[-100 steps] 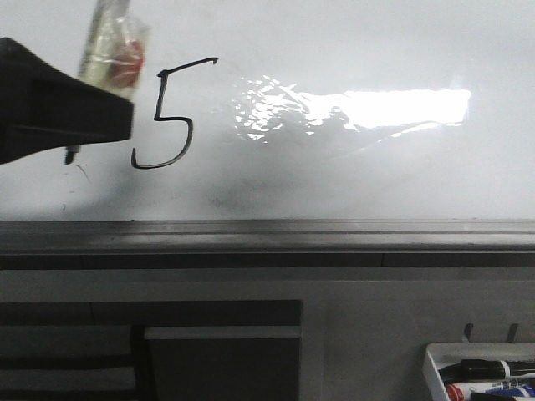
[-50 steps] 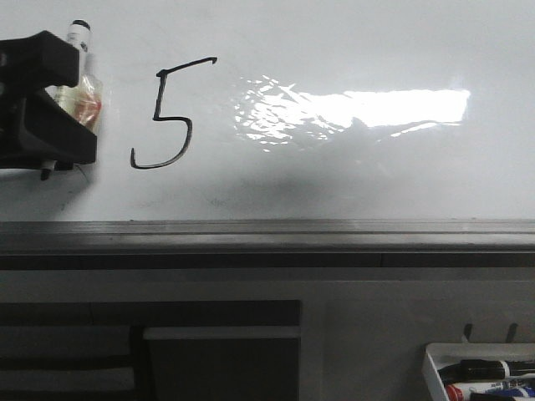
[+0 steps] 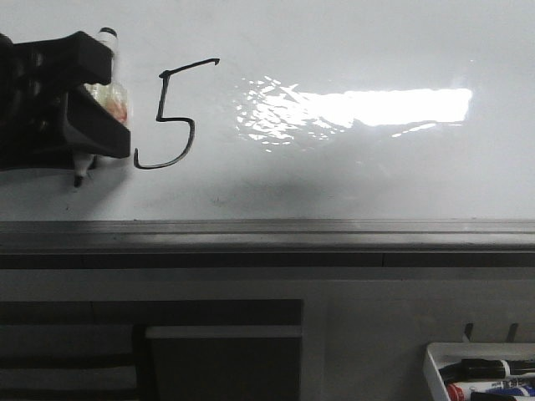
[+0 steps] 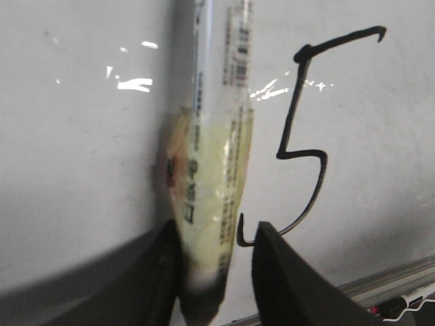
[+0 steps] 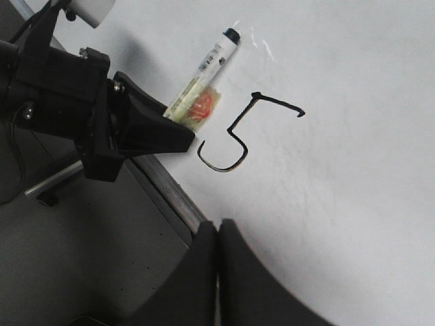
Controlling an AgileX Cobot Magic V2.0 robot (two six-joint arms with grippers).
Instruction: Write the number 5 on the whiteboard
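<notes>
The number 5 (image 3: 175,119) stands in thin black ink on the left part of the whiteboard (image 3: 334,184). Just left of it my left gripper (image 3: 113,98) is partly open around a marker (image 3: 106,93) wrapped in yellowish tape, whose black tip (image 3: 78,178) points down near the board. In the left wrist view the marker (image 4: 211,176) leans against one finger, a sliver of board shows beside the other, and the number 5 (image 4: 302,155) lies close by. My right gripper (image 5: 217,227) hovers shut and empty above the board's edge, looking at the number 5 (image 5: 236,134), marker (image 5: 204,71) and left gripper (image 5: 183,129).
A grey metal rail (image 3: 334,230) runs along the board's near edge. Strong glare (image 3: 376,107) covers the board's middle right. Below the rail is a dark cabinet front (image 3: 221,359), and a white tray (image 3: 430,368) with several markers sits at the lower right.
My left gripper has shifted right, back toward the 5, still carrying the marker. The marker now leans differently and its tip shows lower. The 5 is unchanged.
</notes>
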